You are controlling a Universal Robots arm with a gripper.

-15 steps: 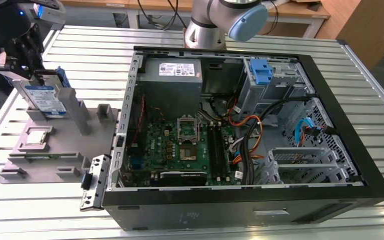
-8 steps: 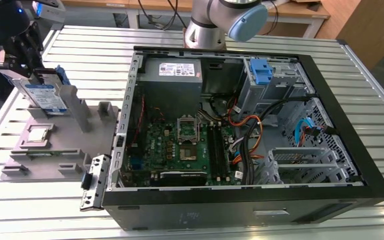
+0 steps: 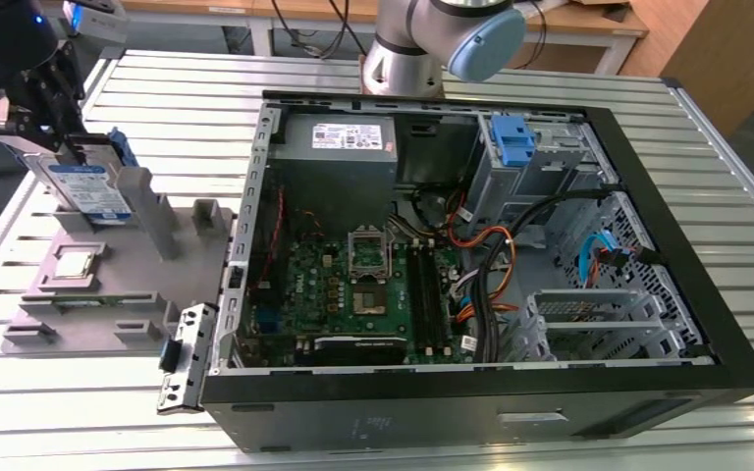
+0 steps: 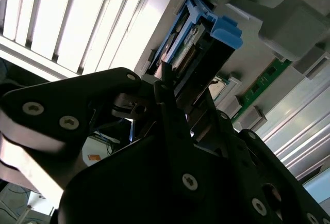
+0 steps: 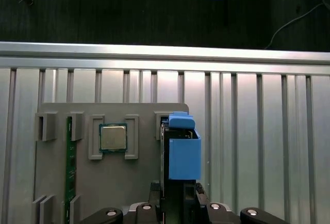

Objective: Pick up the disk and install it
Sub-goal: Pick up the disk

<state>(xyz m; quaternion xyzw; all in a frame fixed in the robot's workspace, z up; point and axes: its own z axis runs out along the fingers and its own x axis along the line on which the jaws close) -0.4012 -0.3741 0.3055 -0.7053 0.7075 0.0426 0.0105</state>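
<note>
Disk stands on edge in a slot of the grey fixture, upper left of the exterior view. It is well apart from the open computer case on the slatted worktop.

Hand sits over the disk's top edge. It has clamped on the disk.

Judgement: rigid, dense for its size, shock-sensitive. The metal faces are likely slick and the blue carrier may flex. Grip across the flat faces, not the carrier tabs.

The first wrist view gives you the processor chip and memory stick seated beside the disk. The exterior view gives you the case interior.
</note>
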